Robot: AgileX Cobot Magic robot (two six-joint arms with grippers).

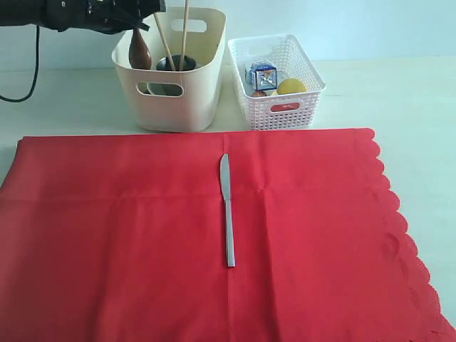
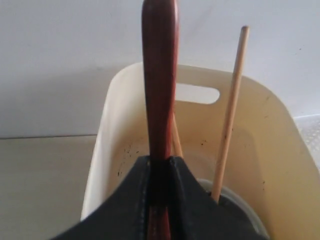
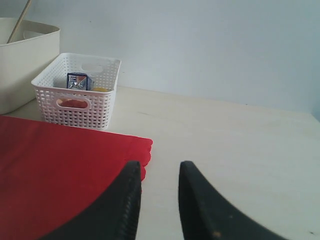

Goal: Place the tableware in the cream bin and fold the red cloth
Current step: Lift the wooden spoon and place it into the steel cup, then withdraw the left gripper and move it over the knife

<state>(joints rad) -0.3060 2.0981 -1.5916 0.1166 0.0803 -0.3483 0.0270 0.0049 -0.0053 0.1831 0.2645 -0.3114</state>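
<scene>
Left gripper [image 2: 159, 162] clamping dark wooden spoon [image 2: 160, 75] above cream bin [image 2: 282, 135] at table's far edge; next move probably calling for release. Metal knife [image 1: 227, 211] lying mid red cloth [image 1: 107, 235]. Right gripper [image 3: 160, 175] hovering, jaws parted, empty.

Left jaws clamped; right jaws — parted

Exterior view front-on above red cloth [image 1: 142, 235], left wrist close over cream bin [image 2: 280, 130], right wrist low, sees both.
</scene>
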